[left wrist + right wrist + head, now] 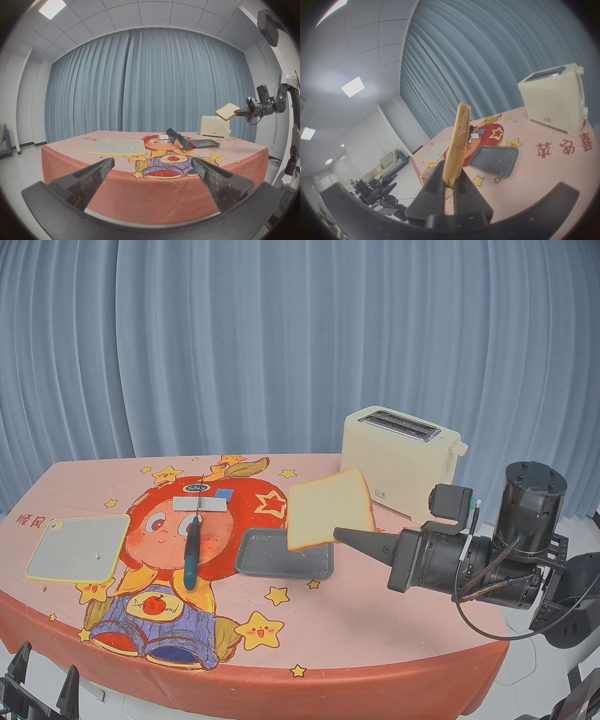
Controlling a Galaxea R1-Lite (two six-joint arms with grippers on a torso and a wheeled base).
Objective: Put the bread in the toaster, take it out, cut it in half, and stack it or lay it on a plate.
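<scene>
Blue curtains (250, 334) fill the top; the pink worktop (375, 615) fills the bottom. Mid-frame, the right claw (340, 532) pinches the bread (328, 509). The left claw (152, 162) gapes wide, empty.

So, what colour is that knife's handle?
Teal, on the slim-bladed knife lying on the tablecloth; the head view shows it best.

You have a smooth, cream plastic toaster (394, 468), a matt dark grey tray (269, 555), a printed cloth tablecloth (375, 627) and a soft, porous bread slice (328, 509).
</scene>
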